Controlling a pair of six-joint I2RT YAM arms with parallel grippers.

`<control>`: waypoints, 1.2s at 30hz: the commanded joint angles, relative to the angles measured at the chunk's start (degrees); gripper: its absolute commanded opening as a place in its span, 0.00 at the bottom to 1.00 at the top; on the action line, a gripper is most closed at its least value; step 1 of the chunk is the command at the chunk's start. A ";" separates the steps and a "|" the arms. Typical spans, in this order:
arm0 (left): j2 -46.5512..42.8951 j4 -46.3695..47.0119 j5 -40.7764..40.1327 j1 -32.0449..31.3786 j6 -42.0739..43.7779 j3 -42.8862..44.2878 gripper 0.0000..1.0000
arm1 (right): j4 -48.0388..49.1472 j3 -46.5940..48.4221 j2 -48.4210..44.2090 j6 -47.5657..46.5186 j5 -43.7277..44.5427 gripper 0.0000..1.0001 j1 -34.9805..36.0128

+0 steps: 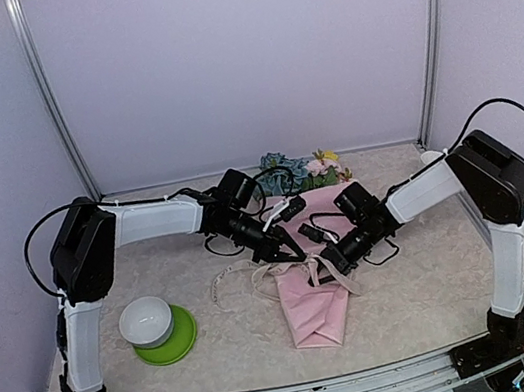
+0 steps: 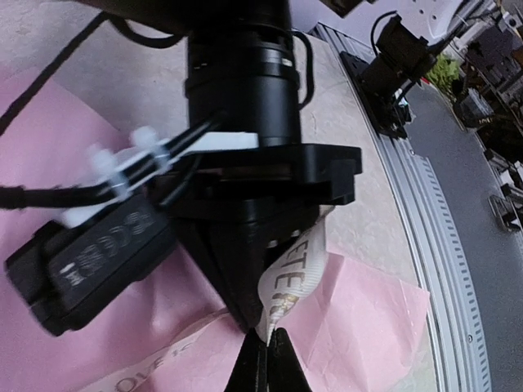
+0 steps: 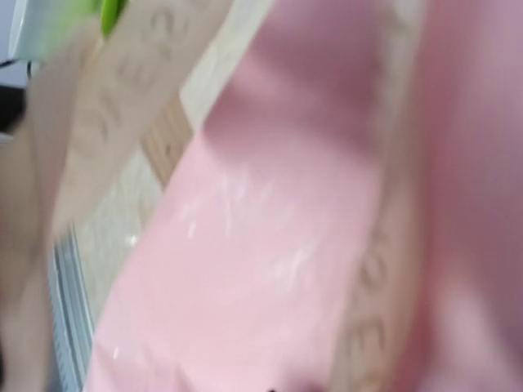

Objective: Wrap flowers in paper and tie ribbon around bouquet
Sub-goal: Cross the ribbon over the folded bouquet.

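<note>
wrap done: pale pink paper cone [image 1: 315, 310] holds blue-pink-yellow artificial flowers [image 1: 303, 170] | cream lettered fabric ribbon [image 2: 294, 273] apparently unknotted | left gripper [image 2: 263, 359] pinches ribbon | right gripper [image 1: 327, 264] pressed together, hold unclear

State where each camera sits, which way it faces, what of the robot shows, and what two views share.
Top external: above and behind the bases, looking down on the table; both arms, left gripper and right gripper close together over the pale pink paper cone.
Left wrist: on the left arm, facing along its shut fingertips at the right gripper and cream lettered ribbon.
Right wrist: close over the paper, blurred; own fingers not discernible.
Shared: both wrist views show ribbon on paper.
</note>
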 commanded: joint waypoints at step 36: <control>6.65 27.30 -13.85 1.05 -25.81 -5.56 0.00 | 6.13 -6.91 -22.06 27.51 40.23 0.18 8.01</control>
